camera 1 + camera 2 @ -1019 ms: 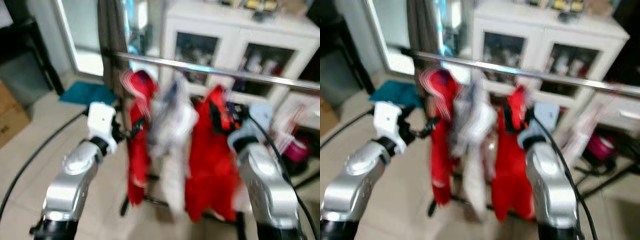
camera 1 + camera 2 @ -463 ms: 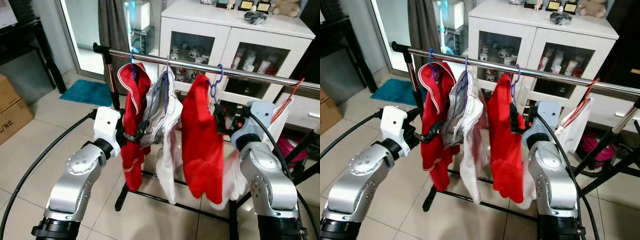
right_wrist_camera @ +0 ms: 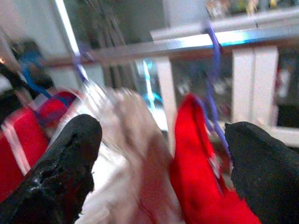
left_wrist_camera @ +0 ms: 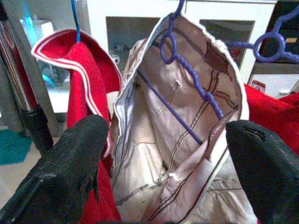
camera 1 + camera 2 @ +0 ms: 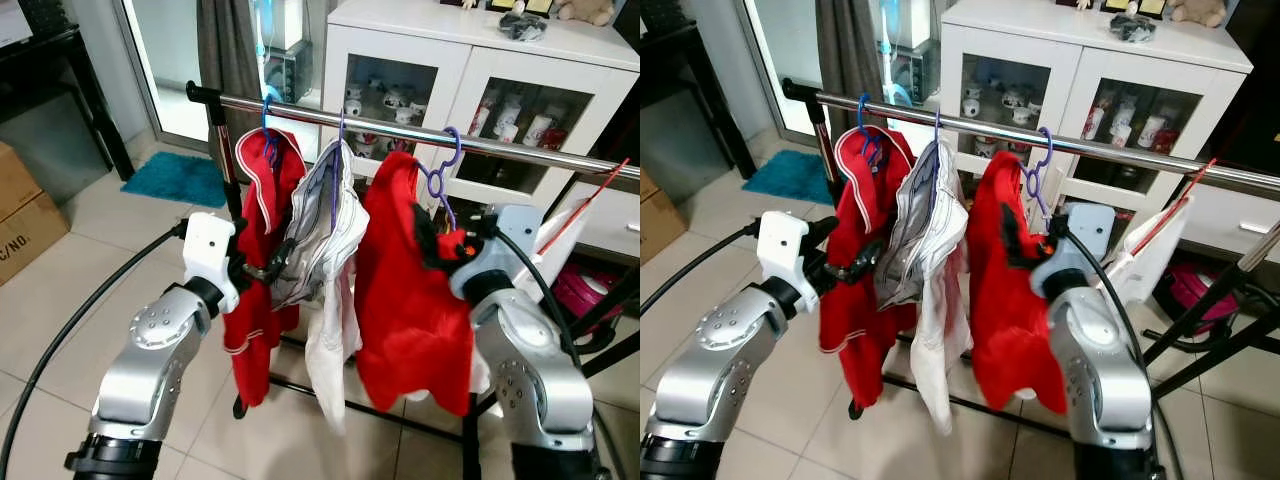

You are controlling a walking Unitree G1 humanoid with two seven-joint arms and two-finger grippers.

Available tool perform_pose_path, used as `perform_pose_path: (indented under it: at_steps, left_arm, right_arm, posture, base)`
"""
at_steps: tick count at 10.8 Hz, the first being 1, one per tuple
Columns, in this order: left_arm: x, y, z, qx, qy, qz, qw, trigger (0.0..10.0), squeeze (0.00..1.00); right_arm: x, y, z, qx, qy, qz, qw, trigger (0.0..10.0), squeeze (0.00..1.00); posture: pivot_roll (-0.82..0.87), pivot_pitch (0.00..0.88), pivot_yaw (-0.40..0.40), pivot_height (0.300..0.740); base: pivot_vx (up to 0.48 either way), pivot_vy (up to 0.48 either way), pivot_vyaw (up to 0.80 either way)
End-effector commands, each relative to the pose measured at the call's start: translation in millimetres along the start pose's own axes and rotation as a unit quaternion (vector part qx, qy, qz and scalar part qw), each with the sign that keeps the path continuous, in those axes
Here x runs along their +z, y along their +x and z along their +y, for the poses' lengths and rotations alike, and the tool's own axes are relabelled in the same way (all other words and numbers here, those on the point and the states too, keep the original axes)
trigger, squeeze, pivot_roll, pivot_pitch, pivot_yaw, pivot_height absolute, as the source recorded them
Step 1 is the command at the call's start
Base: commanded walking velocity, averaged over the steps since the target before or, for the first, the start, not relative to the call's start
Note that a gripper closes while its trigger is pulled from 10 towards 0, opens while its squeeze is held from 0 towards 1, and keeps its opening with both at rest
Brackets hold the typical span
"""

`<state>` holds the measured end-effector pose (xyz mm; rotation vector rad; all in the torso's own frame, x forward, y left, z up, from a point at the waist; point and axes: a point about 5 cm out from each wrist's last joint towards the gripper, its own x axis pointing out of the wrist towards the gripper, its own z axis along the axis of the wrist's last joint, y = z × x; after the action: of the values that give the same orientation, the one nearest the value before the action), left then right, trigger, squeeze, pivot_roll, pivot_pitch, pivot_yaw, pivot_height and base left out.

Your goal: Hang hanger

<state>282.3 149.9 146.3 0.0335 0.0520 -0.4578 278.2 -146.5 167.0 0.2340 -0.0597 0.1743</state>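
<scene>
**Both claws spread wide at the clothes rail**

The left gripper (image 4: 159, 154) stands wide open, its two black fingers (image 4: 60, 172) splayed either side of the white striped garment (image 5: 320, 225), gripping nothing; from the head camera its tips sit against the cloth between that garment and the red-and-white jacket (image 5: 262, 250). The right gripper (image 3: 159, 163) is just as wide, empty, right up beside the red garment (image 5: 410, 300). That wrist picture is blurred, but the fingers are plainly apart. The purple hanger (image 5: 440, 175) carrying the red garment is hooked over the steel rail (image 5: 520, 150), near its middle. The left wrist view looks inside the white garment's neck, past its own purple hanger (image 4: 187, 74). Behind stands a white cabinet (image 5: 1080, 70).
</scene>
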Motion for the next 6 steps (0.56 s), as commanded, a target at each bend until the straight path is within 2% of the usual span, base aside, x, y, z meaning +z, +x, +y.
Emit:
perform_pose_path:
  at_steps: [1, 2, 4, 6]
  left_arm:
    - [7.3, 0.6, 3.7, 0.0, 0.004, -0.008, 1.0, 10.0, 0.0]
    - [7.1, -0.2, 6.6, 0.001, 0.008, -0.007, 1.0, 10.0, 0.0]
    - [5.1, 3.6, 9.6, 0.005, 0.033, 0.004, 0.999, 10.0, 0.0]
    - [9.8, 4.9, 8.1, 0.001, 0.029, -0.003, 1.0, 10.0, 0.0]
  right_arm:
    - [10.6, 0.6, 7.3, 0.017, 0.012, -0.029, 0.999, 10.0, 0.9]
    - [13.7, 0.3, 10.7, 0.019, 0.02, -0.041, 0.999, 10.0, 0.89]
    - [9.5, -8.4, 12.9, 0.031, 0.031, -0.025, 0.999, 10.0, 0.89]
    - [8.9, -7.3, 14.5, 0.047, 0.027, -0.017, 0.998, 10.0, 0.89]
  posture:
    - [-0.11, 0.0, -0.012, 0.74]
    - [-0.11, 0.0, -0.012, 0.74]
    - [-0.12, 0.0, 0.001, 0.74]
    - [-0.12, 0.0, -0.002, 0.74]
  base:
    - [0.0, 0.401, 0.0]
    - [0.0, 0.401, 0.0]
    - [0.0, 0.381, 0.0]
    - [0.0, 0.373, 0.0]
